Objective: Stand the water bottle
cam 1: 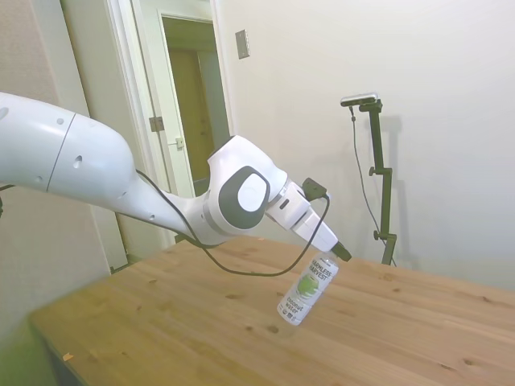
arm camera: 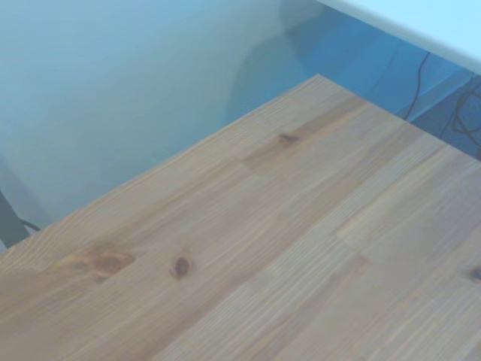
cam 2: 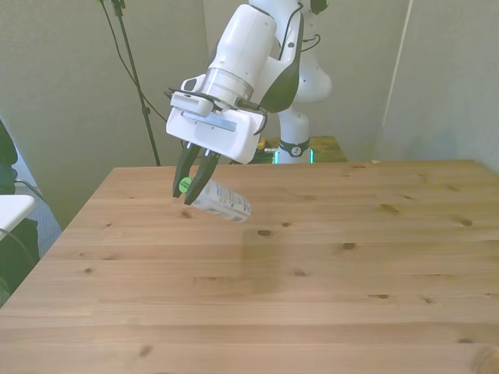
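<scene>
The water bottle (cam 2: 224, 201) is seen held clear of the wooden worktop (cam 2: 312, 296), pinched near its green cap (cam 2: 184, 185) between the dark fingers (cam 2: 204, 175) of the gripper (cam 2: 191, 189). The fingers are closed on the neck end; the rest of the bottle hangs free.

In the front view the bottle is carried tilted, cap end toward the front view's left and higher, base end lower and toward the front view's right. It is placed over the far left part of the worktop in that view. A faint shadow (cam 2: 261, 261) is cast on the boards below and somewhat nearer the camera.

In the side view the water bottle (cam 1: 307, 289) is seen slanted, its upper end at the gripper (cam 1: 341, 251), its base (cam 1: 291, 318) lowest and close above the worktop (cam 1: 201, 338); whether the base touches the wood cannot be told from this view. The white label with dark text and a round green fruit picture (cam 1: 306, 284) is turned toward the side camera. A black cable (cam 1: 233, 269) is looped from the wrist back under the white arm (cam 1: 241, 197).

In the wrist view only bare worktop boards (arm camera: 285, 248) with a few dark knots are recorded; the bottle is not caught there.
</scene>
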Available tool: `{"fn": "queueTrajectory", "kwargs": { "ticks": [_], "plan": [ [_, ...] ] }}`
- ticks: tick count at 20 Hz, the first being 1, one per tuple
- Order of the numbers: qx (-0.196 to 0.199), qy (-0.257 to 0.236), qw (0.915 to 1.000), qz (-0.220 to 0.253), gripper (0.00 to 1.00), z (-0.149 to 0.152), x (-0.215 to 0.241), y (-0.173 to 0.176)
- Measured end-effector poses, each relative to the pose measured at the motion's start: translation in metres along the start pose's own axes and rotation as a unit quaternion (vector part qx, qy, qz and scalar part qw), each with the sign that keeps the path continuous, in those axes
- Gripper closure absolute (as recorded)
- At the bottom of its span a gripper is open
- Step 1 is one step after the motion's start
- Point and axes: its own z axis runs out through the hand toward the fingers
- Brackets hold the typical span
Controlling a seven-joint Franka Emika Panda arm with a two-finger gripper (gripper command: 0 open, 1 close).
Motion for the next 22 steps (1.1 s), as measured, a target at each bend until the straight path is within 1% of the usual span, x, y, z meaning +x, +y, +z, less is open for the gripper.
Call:
{"fn": "queueTrajectory", "kwargs": {
  "ticks": [3, 7, 10, 13, 16, 18, 22],
  "plan": [
    [0.007, 0.035, 0.9993, 0.007, 1.00, -0.001, -0.016, -0.004],
    [0.040, 0.094, 0.9943, 0.030, 1.00, -0.005, -0.016, -0.019],
    [0.063, 0.140, 0.9873, 0.042, 1.00, -0.002, -0.019, -0.030],
    [0.075, 0.188, 0.9780, 0.052, 1.00, 0.015, -0.033, -0.037],
    [0.087, 0.229, 0.9674, 0.066, 1.00, 0.037, -0.053, -0.032],
    [0.087, 0.243, 0.9638, 0.067, 1.00, 0.048, -0.061, -0.028],
    [0.103, 0.266, 0.9555, 0.074, 1.00, 0.038, -0.054, -0.055]
  ]
}}
